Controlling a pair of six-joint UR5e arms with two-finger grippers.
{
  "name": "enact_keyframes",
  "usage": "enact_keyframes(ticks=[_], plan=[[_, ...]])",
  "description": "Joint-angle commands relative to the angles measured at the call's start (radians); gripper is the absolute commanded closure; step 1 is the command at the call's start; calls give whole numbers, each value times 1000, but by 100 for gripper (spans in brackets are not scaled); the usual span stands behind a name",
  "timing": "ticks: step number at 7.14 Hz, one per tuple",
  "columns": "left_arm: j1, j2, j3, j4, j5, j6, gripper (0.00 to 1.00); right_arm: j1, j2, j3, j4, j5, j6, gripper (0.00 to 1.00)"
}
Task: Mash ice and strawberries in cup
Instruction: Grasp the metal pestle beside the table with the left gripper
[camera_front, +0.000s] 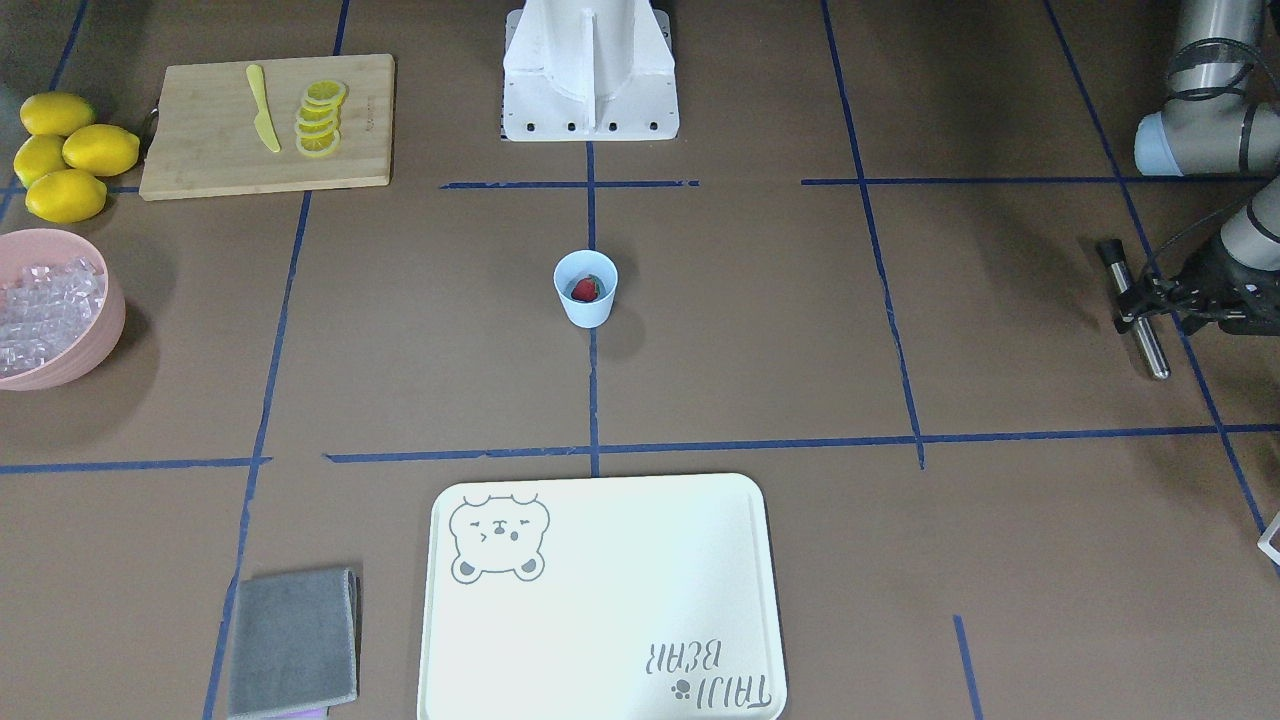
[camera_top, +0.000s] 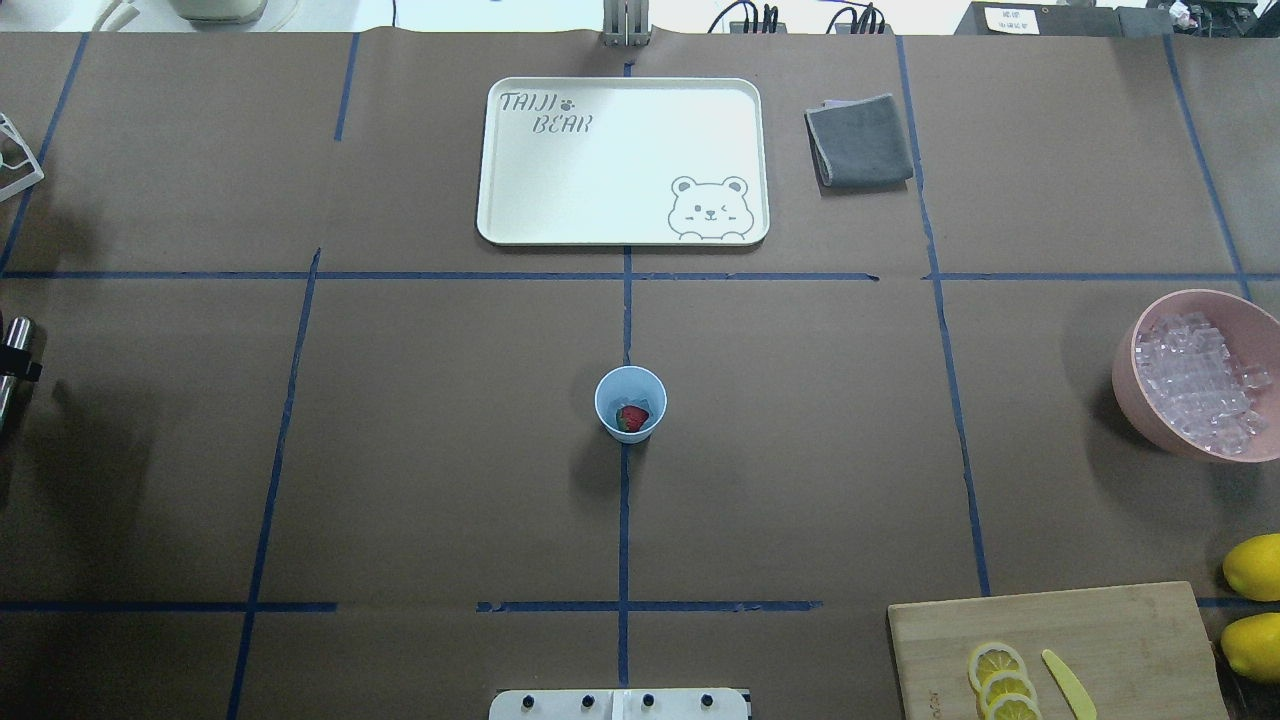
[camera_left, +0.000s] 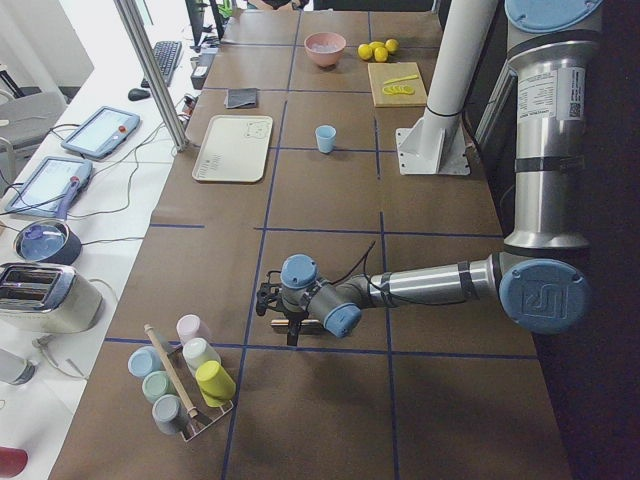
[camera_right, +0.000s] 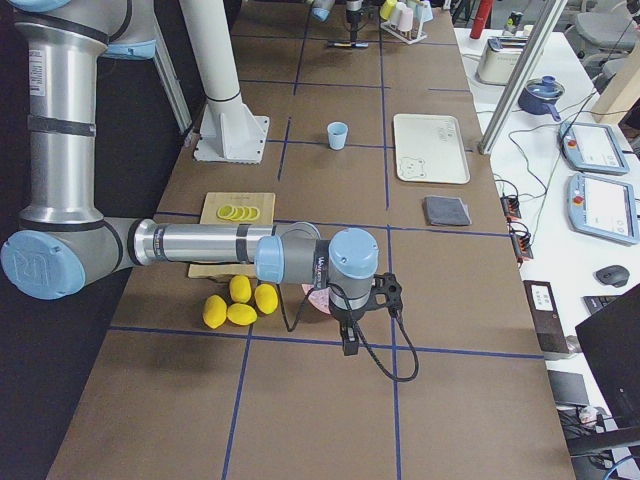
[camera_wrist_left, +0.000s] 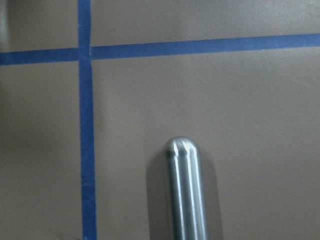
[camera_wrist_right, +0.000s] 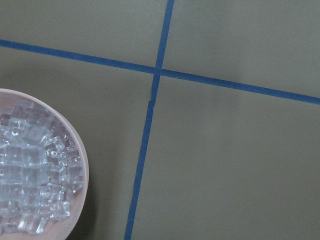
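Our left gripper (camera_front: 1132, 300) hovers open over the metal pestle (camera_front: 1150, 350) at 9 o'clock overhead, the right gripper's (camera_right: 349, 346) state we cannot tell, and the unheld cup (camera_front: 586, 300) with its strawberry (camera_front: 586, 289) at the centre of the bench (camera_front: 800, 330) may tip if we press off-centre.

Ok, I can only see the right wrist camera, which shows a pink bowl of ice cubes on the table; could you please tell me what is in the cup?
Observer: The cup holds one strawberry; I cannot tell whether any ice is in with it.
Operator: Thank you. Is the left gripper holding anything?
Observer: No, the left gripper is open over a metal rod, well off to the side of the cup.
Operator: And what lies near the bowl, outside my picture?
Observer: Four lemons lie next to the bowl, beside a cutting board.
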Motion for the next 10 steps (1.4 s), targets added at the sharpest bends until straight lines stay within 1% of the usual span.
enact_keyframes(ticks=[1,2,3,5,7,8,9,10], plan=[[7,-8,2,-1,0,-1,84,0,-2,1,0,0,0,0],[7,-13,2,-1,-2,1,97,0,-5,1,0,0,0,0],[7,-13,2,-1,-5,4,100,0,-6,1,0,0,0,0],[7,-16,-32,8,-12,5,100,0,-6,3,0,2,0,0],[5,-33,-143,4,-11,16,100,1,-12,4,0,5,2,0],[5,-51,-206,-9,-11,127,100,2,-23,12,2,5,3,0],[5,-107,-243,-12,-14,249,100,2,-23,13,2,5,3,0],[7,-175,-279,-18,-14,261,98,2,-23,13,2,5,3,0]])
